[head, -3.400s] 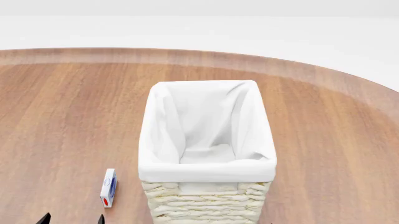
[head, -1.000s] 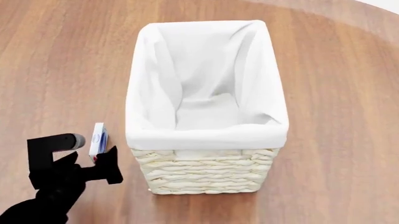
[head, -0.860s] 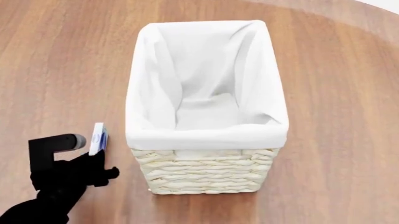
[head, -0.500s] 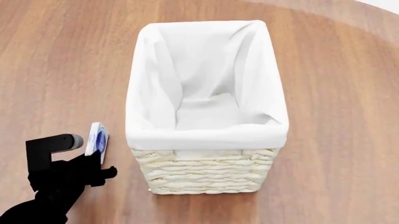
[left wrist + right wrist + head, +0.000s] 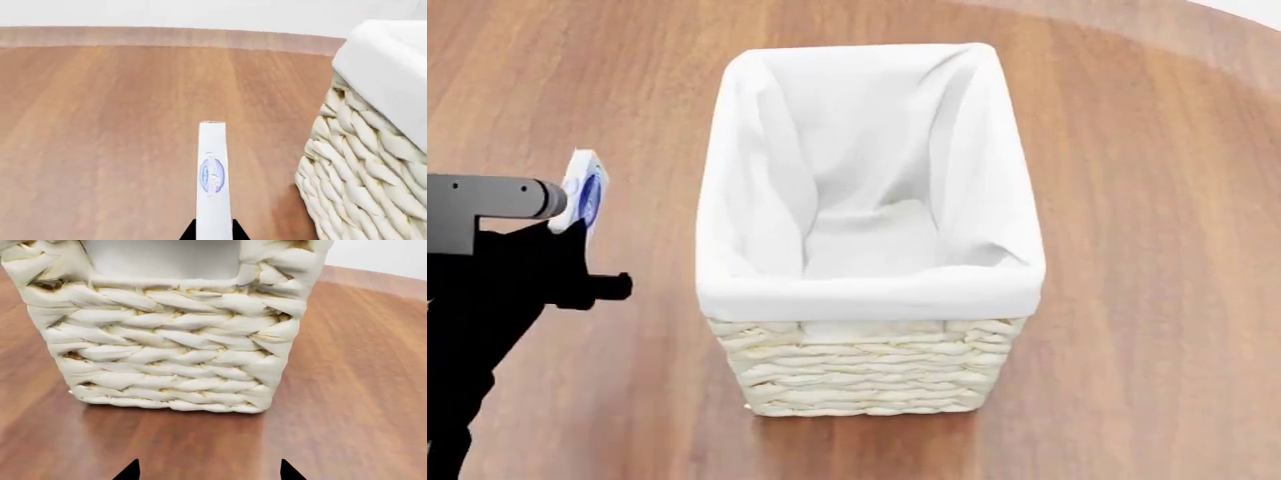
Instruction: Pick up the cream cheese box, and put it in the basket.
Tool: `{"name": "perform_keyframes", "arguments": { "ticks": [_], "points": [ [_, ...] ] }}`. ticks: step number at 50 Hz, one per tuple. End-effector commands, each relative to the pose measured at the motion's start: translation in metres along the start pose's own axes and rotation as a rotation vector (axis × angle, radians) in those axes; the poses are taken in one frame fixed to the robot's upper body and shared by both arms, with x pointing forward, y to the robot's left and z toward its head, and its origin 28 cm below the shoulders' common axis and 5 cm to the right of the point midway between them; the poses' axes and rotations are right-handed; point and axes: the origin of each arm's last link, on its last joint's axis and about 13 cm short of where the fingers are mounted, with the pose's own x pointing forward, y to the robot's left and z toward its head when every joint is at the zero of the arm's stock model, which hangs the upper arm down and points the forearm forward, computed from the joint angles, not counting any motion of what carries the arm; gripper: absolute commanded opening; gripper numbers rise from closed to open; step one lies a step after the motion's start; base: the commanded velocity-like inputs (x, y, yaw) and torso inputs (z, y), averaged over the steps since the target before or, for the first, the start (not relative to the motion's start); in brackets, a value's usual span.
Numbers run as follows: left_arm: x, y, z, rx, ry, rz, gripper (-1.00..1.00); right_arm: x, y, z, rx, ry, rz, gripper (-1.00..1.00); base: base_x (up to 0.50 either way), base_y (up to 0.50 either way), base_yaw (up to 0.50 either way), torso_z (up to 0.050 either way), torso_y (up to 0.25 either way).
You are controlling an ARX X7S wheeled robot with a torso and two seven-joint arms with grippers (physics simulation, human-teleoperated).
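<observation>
The cream cheese box (image 5: 583,190) is a thin white box with a blue round logo, held edge-on in my left gripper (image 5: 571,235), above the table to the left of the basket (image 5: 868,365). In the left wrist view the box (image 5: 212,175) stands between the two black fingertips, with the basket's woven wall (image 5: 360,185) beside it. My left gripper (image 5: 213,235) is shut on the box. My right gripper (image 5: 208,472) is open and empty, low over the table, facing the basket's front wall (image 5: 167,350). It does not show in the head view.
The round wooden table (image 5: 1148,330) extends all round the basket. Its far curved edge (image 5: 167,35) shows in the left wrist view. The basket's white cloth liner (image 5: 868,150) is folded over the rim, and nothing shows inside.
My left gripper closed on the cream cheese box and has lifted it off the table, up and to the left. The basket has not moved.
</observation>
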Motion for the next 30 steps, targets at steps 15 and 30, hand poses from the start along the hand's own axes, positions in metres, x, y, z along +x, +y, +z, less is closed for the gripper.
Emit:
{"name": "perform_keyframes", "arguments": {
  "ticks": [15,30],
  "points": [
    [-0.087,-0.041,0.135,0.336,-0.123,-0.038,-1.0,-0.001,0.004,-0.001,-0.01,-0.001,0.023,1.0,0.0,0.0,0.0,0.0,0.0],
    [-0.104,-0.075,0.174,0.51,-0.044,-0.273,-1.0,-0.003,0.004,0.0,-0.009,-0.004,0.024,1.0,0.0,0.0,0.0,0.0,0.0]
  ]
}}
